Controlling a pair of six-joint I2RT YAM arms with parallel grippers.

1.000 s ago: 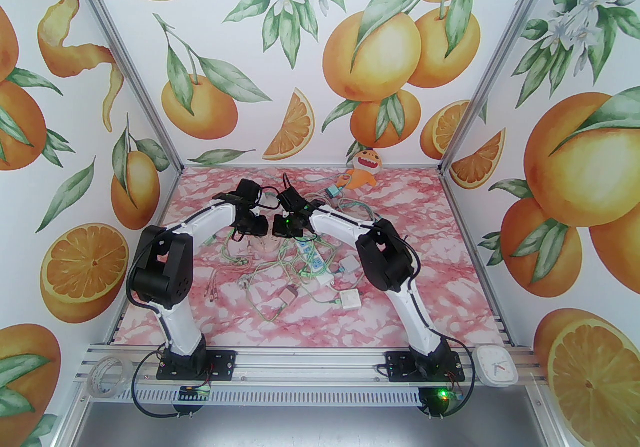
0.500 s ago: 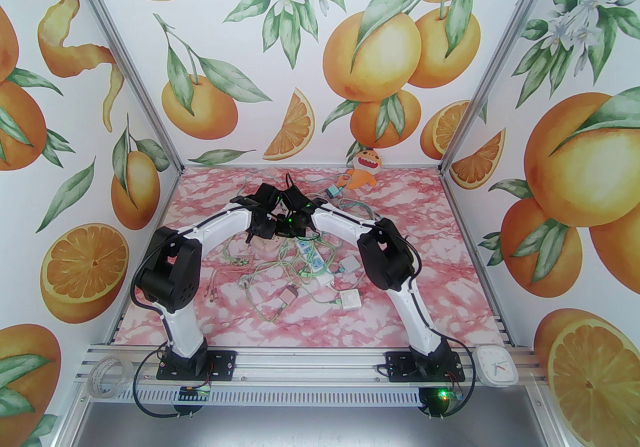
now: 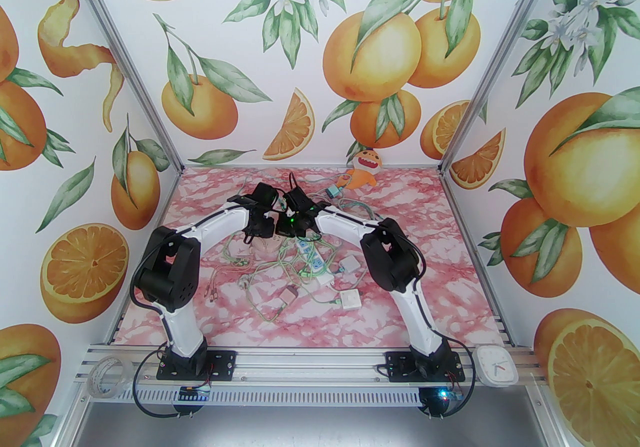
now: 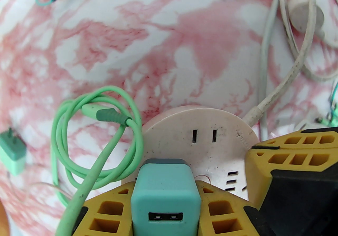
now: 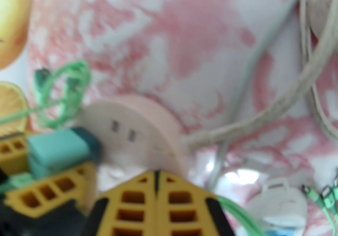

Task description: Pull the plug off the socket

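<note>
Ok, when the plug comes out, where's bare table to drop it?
Bare table runs along the right wall, past the white adapters; also the near strip between the pink adapter and front rail. Crowded: the middle around the round socket and power strip, and by the plush toy.

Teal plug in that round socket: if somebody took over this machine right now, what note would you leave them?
Left claw: shut on the teal plug.
Right claw: shut, holding nothing, tips on the round socket, apparently pinning it down.
Done: plug gripped, socket braced.
Left: the plug looks seated in the socket, not yet out; pull it straight off, then let go.
</note>
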